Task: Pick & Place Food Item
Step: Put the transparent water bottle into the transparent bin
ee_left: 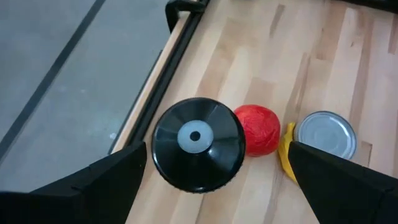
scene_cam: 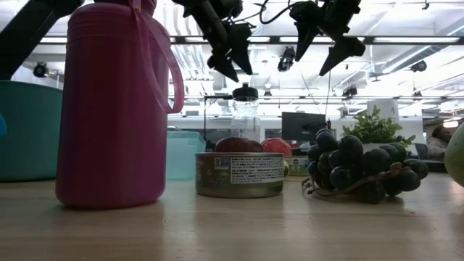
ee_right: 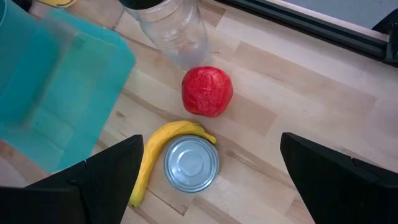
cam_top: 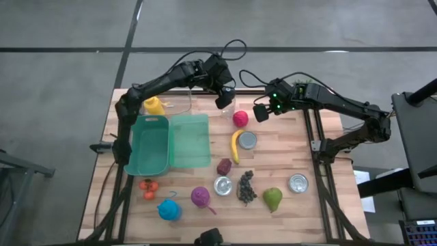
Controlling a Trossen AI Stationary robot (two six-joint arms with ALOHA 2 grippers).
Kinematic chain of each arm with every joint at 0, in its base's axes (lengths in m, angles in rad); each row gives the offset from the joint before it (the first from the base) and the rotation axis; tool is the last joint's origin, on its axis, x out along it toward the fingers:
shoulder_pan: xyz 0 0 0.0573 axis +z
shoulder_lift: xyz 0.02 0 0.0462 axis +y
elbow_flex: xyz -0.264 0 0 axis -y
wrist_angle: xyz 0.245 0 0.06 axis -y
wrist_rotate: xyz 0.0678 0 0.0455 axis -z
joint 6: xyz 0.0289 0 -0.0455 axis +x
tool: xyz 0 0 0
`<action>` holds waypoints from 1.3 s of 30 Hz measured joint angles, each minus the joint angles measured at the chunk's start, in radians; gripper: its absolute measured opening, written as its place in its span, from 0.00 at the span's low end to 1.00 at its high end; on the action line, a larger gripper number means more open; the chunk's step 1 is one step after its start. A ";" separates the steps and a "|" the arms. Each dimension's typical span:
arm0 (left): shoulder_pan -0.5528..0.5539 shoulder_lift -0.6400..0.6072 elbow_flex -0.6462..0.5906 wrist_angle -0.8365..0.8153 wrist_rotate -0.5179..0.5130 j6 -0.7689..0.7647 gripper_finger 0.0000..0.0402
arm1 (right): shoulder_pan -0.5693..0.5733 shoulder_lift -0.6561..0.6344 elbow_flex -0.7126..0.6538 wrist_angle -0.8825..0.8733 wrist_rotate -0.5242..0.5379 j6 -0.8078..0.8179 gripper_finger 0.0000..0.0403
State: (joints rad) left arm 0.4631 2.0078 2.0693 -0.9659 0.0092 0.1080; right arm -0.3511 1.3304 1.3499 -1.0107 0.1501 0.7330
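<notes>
Nearest you on the pale wooden table point(cam_top: 287, 147), a magenta plastic jug point(scene_cam: 114, 109), a labelled tin can point(scene_cam: 240, 174) and a bunch of dark grapes point(scene_cam: 355, 171) are sitting in a row. Farther back, a curved yellow banana point(cam_top: 235, 146) is lying against a silver-topped can point(cam_top: 247, 140), with a round red fruit point(cam_top: 240, 118) just beyond them. At the far edge, your left tool point(cam_top: 225, 98) is hovering, fingers apart, over a clear bottle with a black cap point(ee_left: 199, 144), while your right tool point(cam_top: 261, 113) is hanging near the red fruit, fingers apart and empty.
</notes>
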 joint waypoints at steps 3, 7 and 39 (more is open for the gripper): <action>0.001 0.006 0.000 0.002 0.011 -0.001 0.99 | 0.000 0.000 0.000 0.000 0.000 0.000 0.94; 0.002 0.019 0.000 0.004 0.011 -0.004 0.99 | 0.000 0.000 0.000 0.000 0.000 0.000 0.94; 0.018 0.056 0.000 0.001 0.012 -0.011 0.99 | 0.000 0.000 0.000 0.000 0.000 0.000 0.94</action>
State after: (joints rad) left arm 0.4812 2.0634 2.0697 -0.9653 0.0208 0.0975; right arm -0.3511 1.3304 1.3499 -1.0107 0.1505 0.7330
